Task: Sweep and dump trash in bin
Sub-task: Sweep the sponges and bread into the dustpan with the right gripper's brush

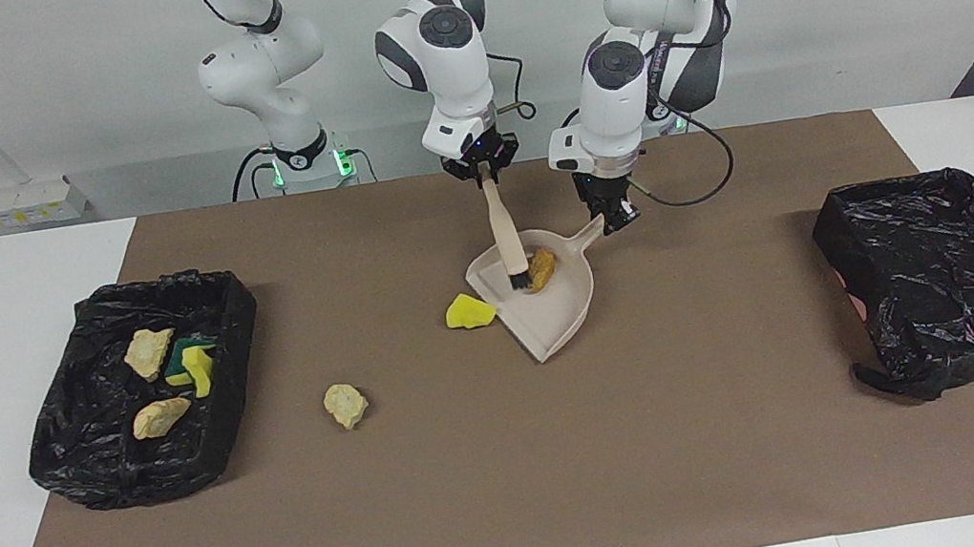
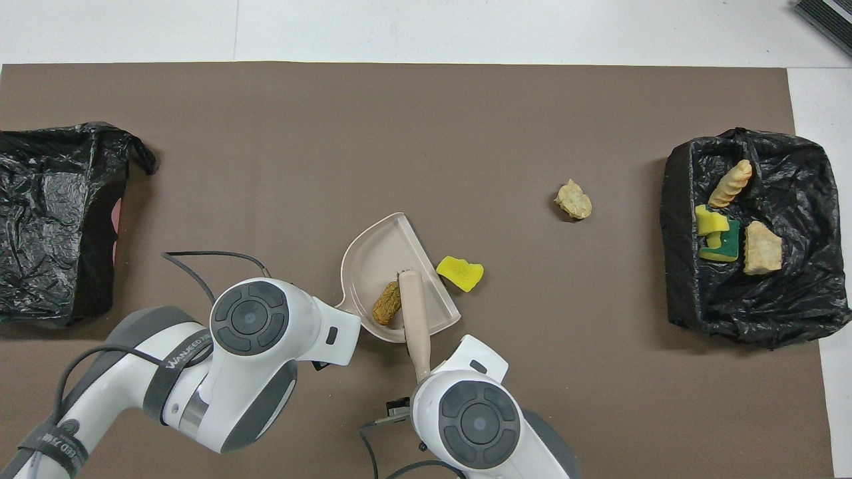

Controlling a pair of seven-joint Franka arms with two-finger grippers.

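Facing view, grippers: my right gripper [image 1: 483, 172] clamps the brush [image 1: 506, 242]; my left gripper [image 1: 613, 218] pinches the dustpan [image 1: 556, 313] handle.
Overhead view, hidden: my wrists cover both grips.
Overhead view, trash: orange-brown ridged lump [image 2: 387, 303] inside dustpan; yellow sponge [image 2: 460, 273] just beside its lip.

Orange-brown lump [image 1: 542, 268] lies in dustpan [image 1: 564, 320].

left gripper [image 1: 617, 217]: lowered, fingers clamped | right gripper [image 1: 485, 172]: raised, fingers clamped
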